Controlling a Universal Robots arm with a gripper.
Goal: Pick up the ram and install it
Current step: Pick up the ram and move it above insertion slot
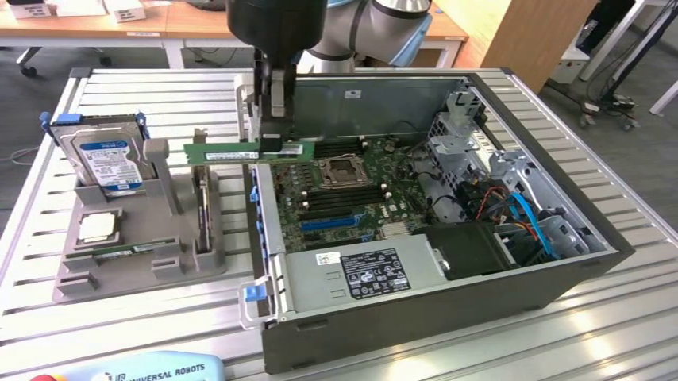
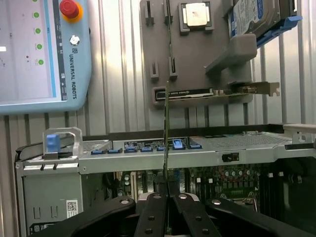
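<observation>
Gripper (image 1: 278,144) black, jaws pinched narrow on ram (image 1: 238,153); thin green stick, black chips, white sticker, held level and on edge above case (image 1: 424,317) side wall, one end overhanging outward, other over green motherboard (image 1: 350,198); case dark grey sheet metal, open-topped, blue latches; beside case, moulded grey fixture (image 1: 138,270) with silver blue-label hard drive (image 1: 106,159) upright and square silver processor (image 1: 98,226) lying flat; pale-blue teach pendant (image 2: 44,54) near case corner; all on slatted aluminium table (image 1: 138,333); wooden desks (image 1: 196,28) beyond case.
</observation>
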